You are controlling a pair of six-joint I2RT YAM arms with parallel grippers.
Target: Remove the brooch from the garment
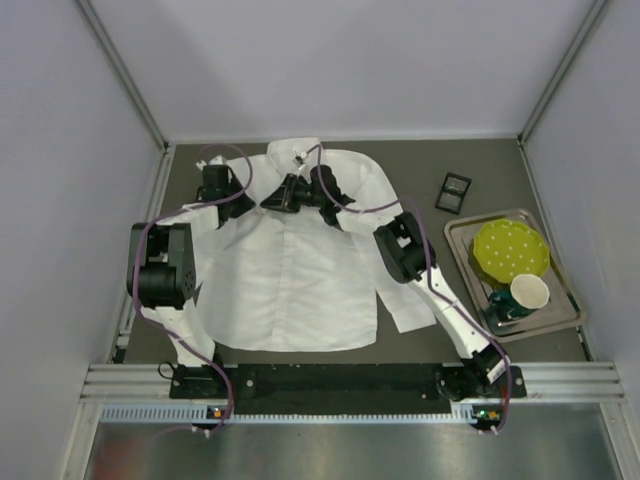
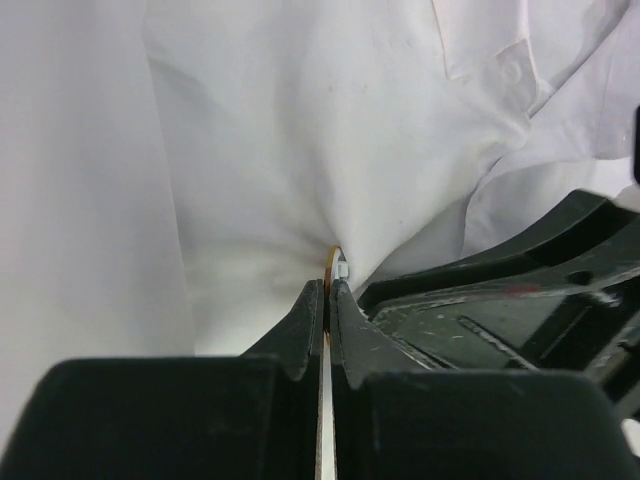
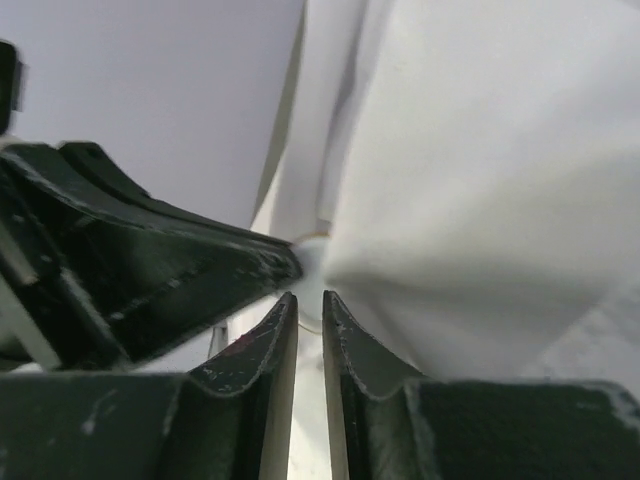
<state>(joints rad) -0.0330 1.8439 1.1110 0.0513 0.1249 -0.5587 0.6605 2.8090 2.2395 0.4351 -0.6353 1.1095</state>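
Both arms reach forward, grippers meeting on shirt point(image 1: 290, 270) chest.

small black square box point(image 1: 453, 191) lay flat on dark tabletop point(image 1: 410, 168), beyond tray | metal tray point(image 1: 565, 315) sat at right side | yellow-green dotted plate point(image 1: 510, 249) rested on tray's far half | white-and-green cup point(image 1: 524, 296) stood just nearer, on same tray

Even, bright overhead light fills the top view, with soft shadows. The white shirt point(image 1: 290, 265) nearly washes out. In both wrist views the dark near fingers point(image 3: 262, 385) are blurred.
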